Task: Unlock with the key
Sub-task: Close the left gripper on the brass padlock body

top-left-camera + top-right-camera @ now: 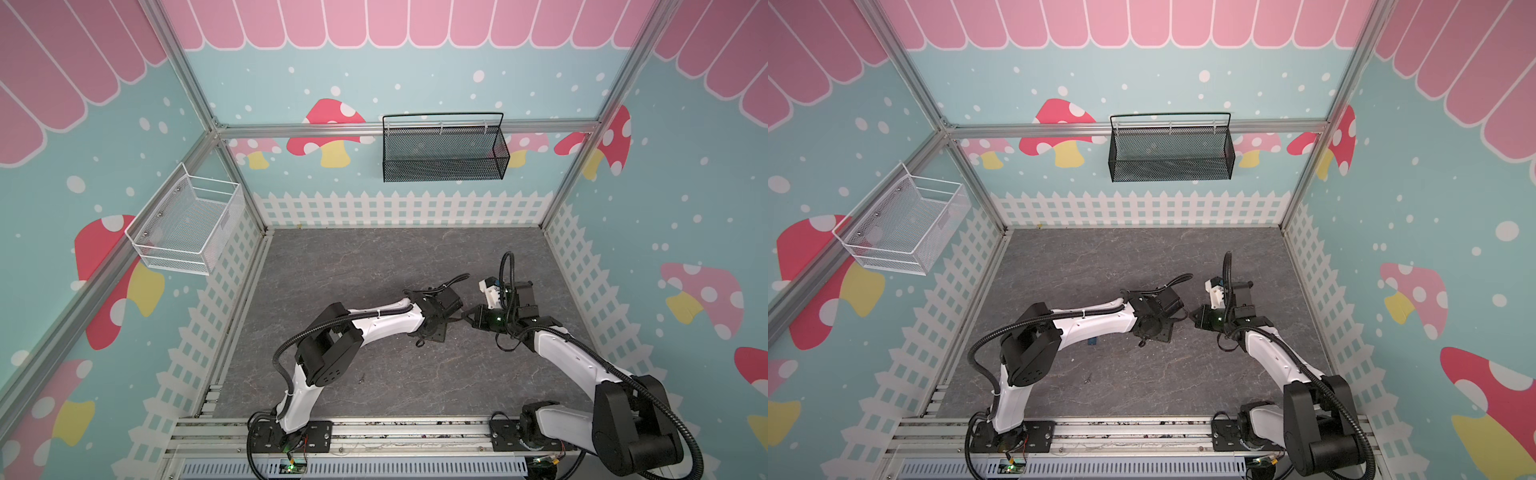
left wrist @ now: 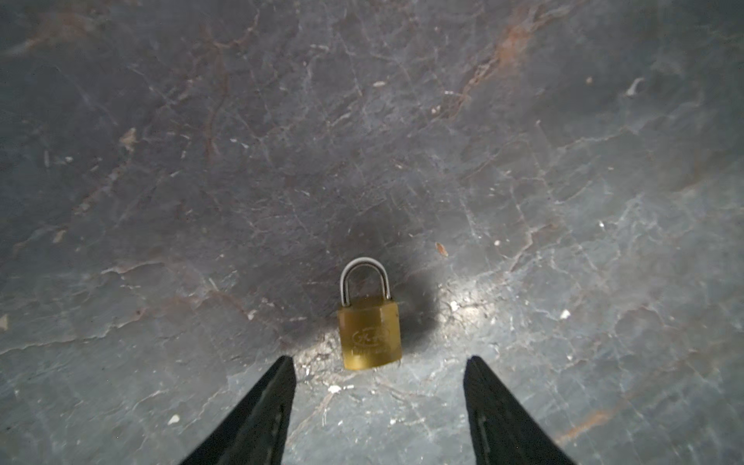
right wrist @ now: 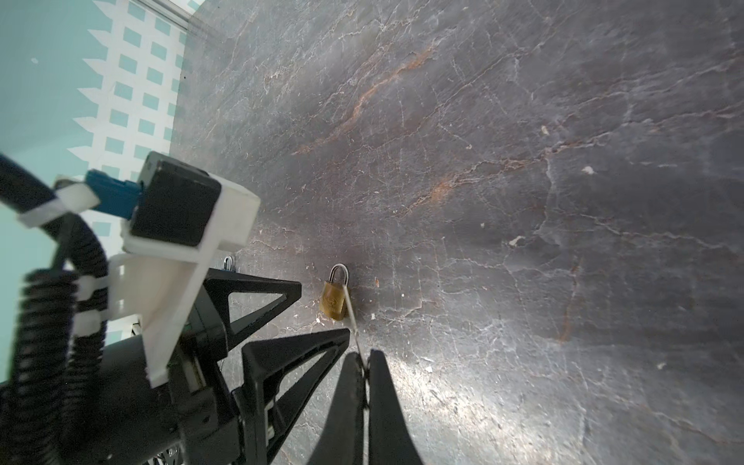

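Faces brass padlock (image 2: pixel 369 336) at 12 o'clock, just beyond parted left end effector (image 2: pixel 380 358), shackle farthest; clamps key (image 3: pixel 351 312) in right end effector (image 3: pixel 364 354).

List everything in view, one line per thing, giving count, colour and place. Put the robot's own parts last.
table: one, grey stone pattern, floor of the cell
padlocks: two, one brass with a silver shackle, lying flat on the table, the other with its silver shackle showing behind the left pincer
key: one, thin and silver, pointing toward the brass padlock
black mesh basket: one, black, hung on the back wall
white mesh basket: one, white, hung on the left wall
arms: two, white and black, meeting over mid-table
left pincer: one, black, open, brass padlock just ahead of its fingers
right pincer: one, black, shut on the key
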Controlling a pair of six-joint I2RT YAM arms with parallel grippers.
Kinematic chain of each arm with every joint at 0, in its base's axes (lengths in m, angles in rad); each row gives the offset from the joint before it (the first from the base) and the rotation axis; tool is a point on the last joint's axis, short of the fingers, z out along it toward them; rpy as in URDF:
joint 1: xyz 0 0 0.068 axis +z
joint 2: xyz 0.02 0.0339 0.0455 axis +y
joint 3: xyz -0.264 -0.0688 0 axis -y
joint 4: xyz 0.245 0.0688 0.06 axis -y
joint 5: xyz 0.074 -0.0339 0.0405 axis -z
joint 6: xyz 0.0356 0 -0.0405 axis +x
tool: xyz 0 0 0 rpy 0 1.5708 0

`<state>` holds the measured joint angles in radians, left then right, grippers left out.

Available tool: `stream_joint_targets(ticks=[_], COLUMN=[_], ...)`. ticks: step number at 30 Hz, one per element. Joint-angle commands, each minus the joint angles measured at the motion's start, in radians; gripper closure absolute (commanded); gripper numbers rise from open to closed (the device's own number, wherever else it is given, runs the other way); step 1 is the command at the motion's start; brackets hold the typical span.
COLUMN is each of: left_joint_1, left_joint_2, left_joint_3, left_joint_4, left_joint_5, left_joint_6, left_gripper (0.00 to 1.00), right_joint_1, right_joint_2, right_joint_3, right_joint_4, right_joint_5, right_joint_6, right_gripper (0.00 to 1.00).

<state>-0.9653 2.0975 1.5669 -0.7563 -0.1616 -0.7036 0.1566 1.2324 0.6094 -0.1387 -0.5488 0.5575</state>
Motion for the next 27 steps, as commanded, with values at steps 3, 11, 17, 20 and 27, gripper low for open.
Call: stream_joint_targets(ticks=[3, 11, 17, 20, 27], left_joint_1=[-0.002, -0.002, -0.003, -0.003, -0.003], left_joint_2=[0.045, 0.086, 0.098, 0.098, 0.096], left_joint_3=[0.056, 0.09, 0.09, 0.082, 0.066], left_joint_4=[-0.038, -0.039, -0.051, -0.053, -0.07], left_joint_5=[-0.044, -0.042, -0.056, -0.066, -0.078], left_joint_6=[-0.023, -0.029, -0.026, -0.035, -0.033], left_gripper=[0.4, 0.45, 0.51, 0.52, 0.57], right_joint_1=[-0.006, -0.008, -0.011, -0.011, -0.011], right_joint_2=[0.013, 0.022, 0.025, 0.027, 0.03], right_joint_3=[0.001, -0.001, -0.002, -0.001, -0.002], right_joint_4=[-0.005, -0.004, -0.002, 0.0, 0.005], right_joint_5=[0.0, -0.009, -0.01, -0.011, -0.017], right_joint_6=[-0.022, -0.024, -0.027, -0.027, -0.029], right_gripper=[1.0, 1.0, 1.0, 1.0, 1.0])
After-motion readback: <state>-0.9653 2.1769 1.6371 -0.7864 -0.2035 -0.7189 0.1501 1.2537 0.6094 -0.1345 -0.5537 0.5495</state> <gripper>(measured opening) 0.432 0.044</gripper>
